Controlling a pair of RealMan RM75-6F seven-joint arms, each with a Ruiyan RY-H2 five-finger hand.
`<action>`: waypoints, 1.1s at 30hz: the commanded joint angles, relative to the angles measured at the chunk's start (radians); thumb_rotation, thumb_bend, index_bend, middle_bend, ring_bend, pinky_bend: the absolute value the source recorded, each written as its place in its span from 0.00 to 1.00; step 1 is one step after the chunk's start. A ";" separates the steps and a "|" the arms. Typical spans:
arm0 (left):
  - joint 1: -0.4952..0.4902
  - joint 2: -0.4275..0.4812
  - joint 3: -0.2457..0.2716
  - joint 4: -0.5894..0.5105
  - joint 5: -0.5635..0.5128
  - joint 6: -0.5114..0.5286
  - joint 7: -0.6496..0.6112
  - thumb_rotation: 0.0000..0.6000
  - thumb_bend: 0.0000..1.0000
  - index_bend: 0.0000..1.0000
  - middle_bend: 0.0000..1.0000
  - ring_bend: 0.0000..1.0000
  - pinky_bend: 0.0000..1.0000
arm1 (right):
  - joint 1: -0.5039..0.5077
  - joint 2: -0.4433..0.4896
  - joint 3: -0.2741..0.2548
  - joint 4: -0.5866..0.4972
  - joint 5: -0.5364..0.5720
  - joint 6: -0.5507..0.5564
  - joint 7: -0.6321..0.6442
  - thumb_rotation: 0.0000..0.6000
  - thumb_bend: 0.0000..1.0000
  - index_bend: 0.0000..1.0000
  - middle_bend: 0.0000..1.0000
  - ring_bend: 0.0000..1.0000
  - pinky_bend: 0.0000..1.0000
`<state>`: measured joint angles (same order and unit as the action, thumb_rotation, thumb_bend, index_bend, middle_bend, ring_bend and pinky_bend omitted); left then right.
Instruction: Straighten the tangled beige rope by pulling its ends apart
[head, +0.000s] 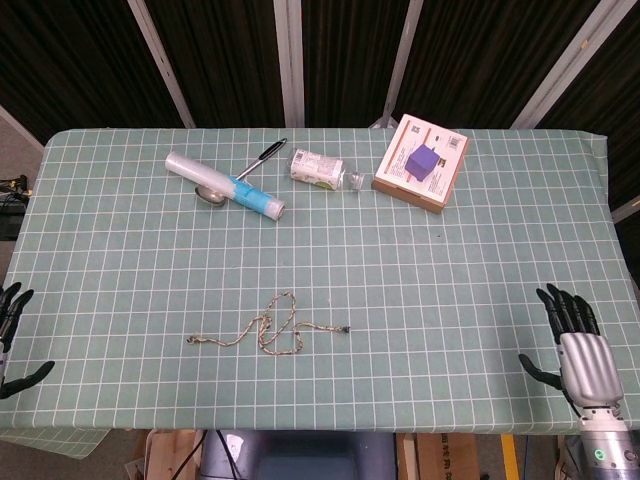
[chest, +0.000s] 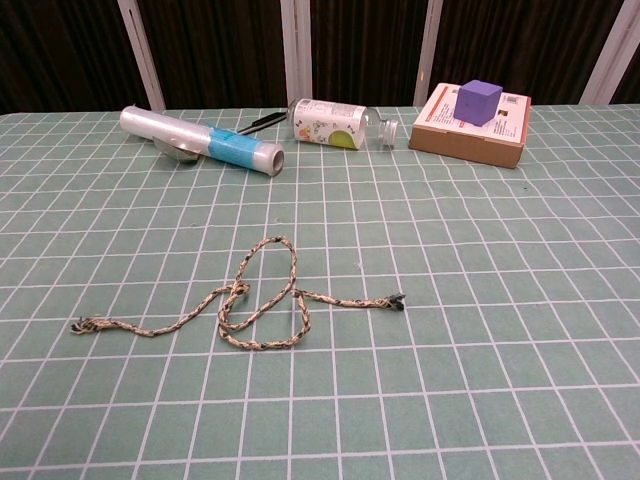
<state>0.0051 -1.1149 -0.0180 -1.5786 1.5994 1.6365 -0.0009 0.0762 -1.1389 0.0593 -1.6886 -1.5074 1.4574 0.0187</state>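
My beige rope (head: 270, 331) is sitting loose on the green checked cloth, lower left of center in the head view. It's thin, speckled with dark flecks, and looped over itself in the middle (chest: 262, 300). One frayed end trails left (chest: 82, 325), the other points right with a dark tip (chest: 396, 301).

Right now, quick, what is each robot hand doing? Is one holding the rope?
Left hand: open, fingers apart, holding nothing.
Right hand: open, fingers spread, holding nothing.
The rope lies untouched on the table.
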 joint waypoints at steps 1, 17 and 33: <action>0.001 0.001 -0.001 -0.001 -0.004 0.000 -0.003 1.00 0.01 0.00 0.00 0.00 0.00 | 0.018 0.000 -0.002 -0.027 -0.010 -0.026 0.019 1.00 0.24 0.05 0.00 0.00 0.00; -0.002 0.002 -0.007 -0.009 -0.015 -0.006 -0.004 1.00 0.01 0.00 0.00 0.00 0.00 | 0.216 -0.213 0.081 -0.085 0.107 -0.256 -0.158 1.00 0.25 0.42 0.10 0.00 0.00; -0.012 0.007 -0.007 -0.010 -0.019 -0.026 -0.025 1.00 0.01 0.00 0.00 0.00 0.00 | 0.358 -0.509 0.139 0.039 0.270 -0.339 -0.340 1.00 0.29 0.49 0.12 0.00 0.00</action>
<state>-0.0063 -1.1076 -0.0255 -1.5884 1.5799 1.6109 -0.0258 0.4190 -1.6224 0.1935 -1.6676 -1.2558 1.1265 -0.3036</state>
